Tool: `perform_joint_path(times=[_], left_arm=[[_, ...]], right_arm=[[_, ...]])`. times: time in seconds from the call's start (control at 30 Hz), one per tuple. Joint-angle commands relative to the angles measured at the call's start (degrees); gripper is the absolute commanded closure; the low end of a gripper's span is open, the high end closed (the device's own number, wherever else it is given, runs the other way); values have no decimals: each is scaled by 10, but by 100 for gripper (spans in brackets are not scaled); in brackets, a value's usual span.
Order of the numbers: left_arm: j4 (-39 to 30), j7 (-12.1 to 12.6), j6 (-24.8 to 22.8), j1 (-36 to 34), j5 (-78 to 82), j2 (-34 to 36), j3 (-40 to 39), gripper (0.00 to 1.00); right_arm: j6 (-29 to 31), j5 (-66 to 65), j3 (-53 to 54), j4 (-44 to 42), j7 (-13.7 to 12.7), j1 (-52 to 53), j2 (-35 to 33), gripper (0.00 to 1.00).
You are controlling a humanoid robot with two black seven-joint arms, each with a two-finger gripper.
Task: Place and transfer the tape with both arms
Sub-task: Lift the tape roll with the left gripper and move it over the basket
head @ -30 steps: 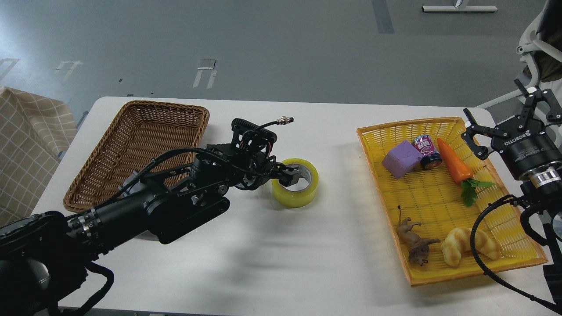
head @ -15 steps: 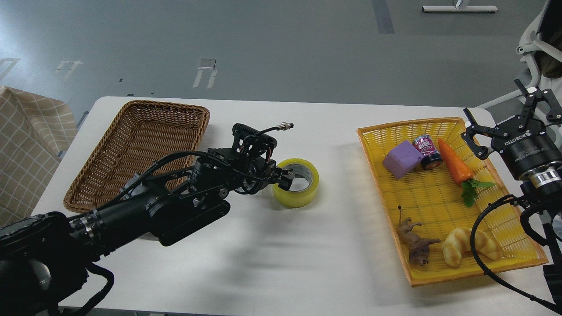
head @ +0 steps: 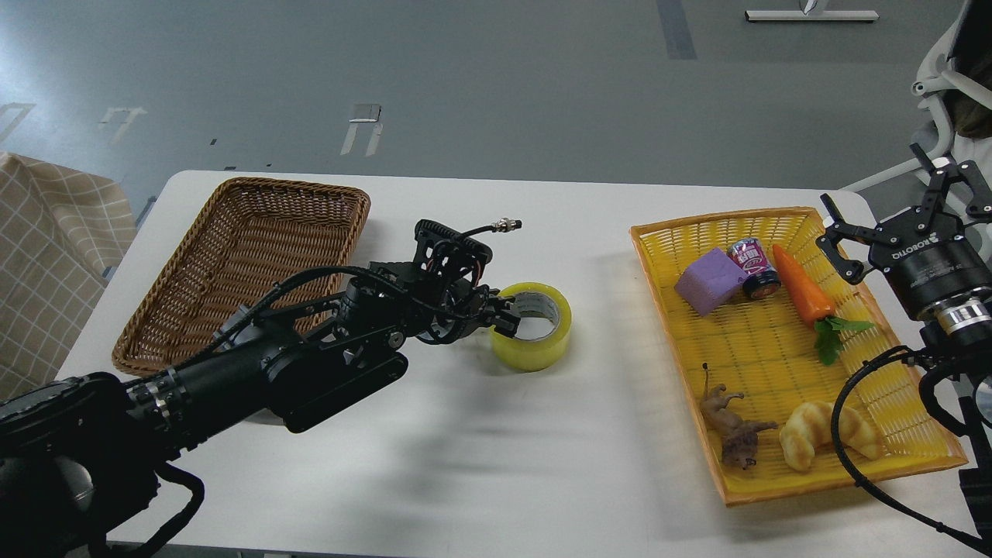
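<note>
The tape [head: 533,346], a yellow translucent roll with a grey-white core, sits near the middle of the white table [head: 542,465], its hole facing up and slightly tilted. My left gripper [head: 505,315] reaches in from the left and is closed on the roll's left wall, with one finger inside the core and one outside. My right gripper [head: 891,203] is open and empty, held in the air above the far right edge of the yellow basket [head: 659,310], well away from the tape.
A brown wicker basket [head: 240,256] stands at the back left. The yellow basket holds a purple block [head: 709,280], a can [head: 753,267], a carrot [head: 802,287], a toy animal [head: 732,432] and a croissant [head: 821,434]. A white chair [head: 942,77] stands at the far right.
My left gripper's fingers have closed on the tape's left wall, and the roll has shifted a little to the right with it. The right arm has barely moved.
</note>
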Motion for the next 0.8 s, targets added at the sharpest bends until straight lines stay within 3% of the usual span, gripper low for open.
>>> perform_joint_path(times=[0.0,0.2,0.5,0.77], left_arm=[[-5,0,0,-2,-1,10,-1,100],[-31,-3,0,-34,-14,60,-5,100],[-43,-14,0,-139,-114,163,-3,100],[-42,-28,0,-148,-126,265,-2,100]], right_arm=[[0,0,0,0,0,0,0,0],[0,1,1,0,0,0,1,0],[0,1,1,0,0,1,6,0],[0,1,1,0,0,2,11,0]])
